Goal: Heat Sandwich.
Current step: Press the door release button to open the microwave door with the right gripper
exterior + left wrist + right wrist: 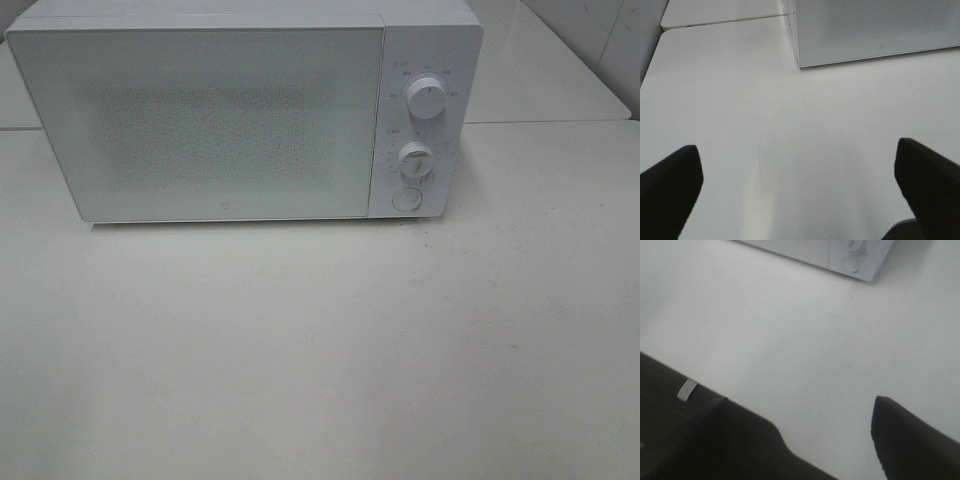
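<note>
White tabletop [320, 350] stretches in front of the microwave [440, 50], whose door [210, 125] is closed. No sandwich shows in any view, and I cannot tell whether it sits behind that frosted door. The left hand [796, 147] and right hand [805, 405] both gape wide, holding nothing. The likely next step is the lower knob [414, 158], on the right hand's side. It should pinch squarely and turn gently so the oven doesn't slide.

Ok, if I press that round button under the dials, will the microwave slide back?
Probably not much: the microwave is a wide, boxy unit sitting flat on the table, so likely heavy and not tippy. The table looks smooth, though, so a hard shove on the button might scoot it.
</note>
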### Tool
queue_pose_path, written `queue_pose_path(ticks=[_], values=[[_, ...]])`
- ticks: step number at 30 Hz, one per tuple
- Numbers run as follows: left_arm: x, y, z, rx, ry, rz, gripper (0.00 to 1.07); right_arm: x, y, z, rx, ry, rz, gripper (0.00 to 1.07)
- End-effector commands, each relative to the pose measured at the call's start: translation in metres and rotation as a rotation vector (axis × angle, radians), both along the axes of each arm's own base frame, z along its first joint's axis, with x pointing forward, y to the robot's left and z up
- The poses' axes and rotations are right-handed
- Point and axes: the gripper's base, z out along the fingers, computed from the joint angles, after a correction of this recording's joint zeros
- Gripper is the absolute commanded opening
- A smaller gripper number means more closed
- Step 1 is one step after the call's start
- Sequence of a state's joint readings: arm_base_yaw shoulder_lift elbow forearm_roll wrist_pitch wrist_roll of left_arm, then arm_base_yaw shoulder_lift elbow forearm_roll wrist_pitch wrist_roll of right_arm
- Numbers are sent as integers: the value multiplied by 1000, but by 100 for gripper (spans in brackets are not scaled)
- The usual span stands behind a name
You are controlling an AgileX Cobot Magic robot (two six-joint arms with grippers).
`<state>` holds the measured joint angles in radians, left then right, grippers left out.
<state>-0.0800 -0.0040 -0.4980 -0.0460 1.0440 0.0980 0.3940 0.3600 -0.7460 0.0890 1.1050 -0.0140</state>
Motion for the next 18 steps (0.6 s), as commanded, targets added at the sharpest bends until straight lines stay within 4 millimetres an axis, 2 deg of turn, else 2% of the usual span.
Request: queue_pose_path(ticks=[1,3,7,9,12,16,18], values=[[-3,0,0,-7,-40,0,101,-17,-11,2,10,-84,-84,75],[-3,0,0,-7,-40,0,101,-21,-13,2,14,-105,-98,75],[-3,0,0,-7,-40,0,101,-42,-20,-4,49,-198,-198,75],[-3,0,0,-7,-40,0,101,-43,-20,-8,52,-201,-222,75],[-3,0,0,-7,-40,0,101,-45,-20,-27,44,-198,-304,75],[-3,0,0,-7,-40,0,101,-46,-21,-41,34,-241,-375,75],[-3,0,0,-7,-40,0,101,-45,-20,-44,36,-252,-386,75]])
